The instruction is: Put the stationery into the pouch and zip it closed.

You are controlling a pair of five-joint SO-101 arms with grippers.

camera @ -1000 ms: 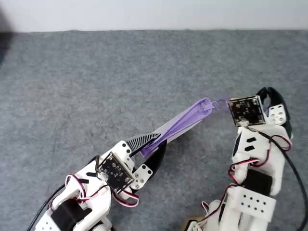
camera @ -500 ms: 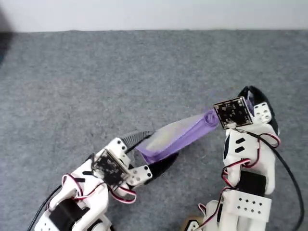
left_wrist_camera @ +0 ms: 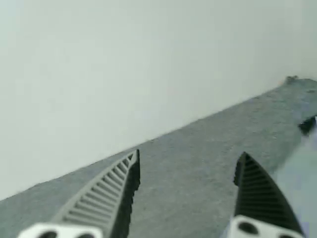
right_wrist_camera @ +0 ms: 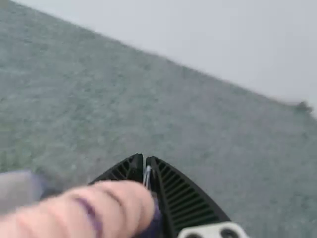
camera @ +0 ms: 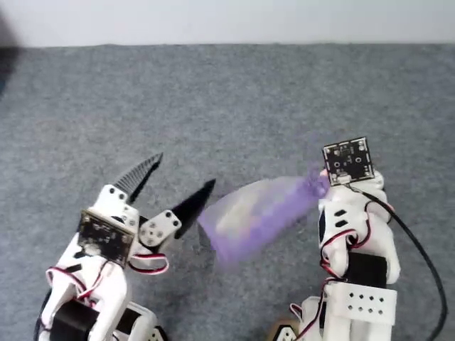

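Observation:
A purple translucent pouch hangs blurred between the two arms, with pale shapes showing through its wall. My right gripper holds its zipper end; in the right wrist view that gripper is shut on a thin metal zipper pull, and a pink, ridged, rounded thing fills the near foreground. My left gripper stands open just left of the pouch's free end, touching nothing. In the left wrist view the gripper has only grey mat between its fingertips, and a pale edge of the pouch shows beside one finger.
A grey felt mat covers the table up to a white wall at the back. A dark object sits at the far left edge. Cables trail from both arm bases near the front edge.
My left gripper has let go of the pouch, opened and drawn back to the left. The pouch, stretched taut before, now swings loose from the right gripper, which has shifted slightly nearer.

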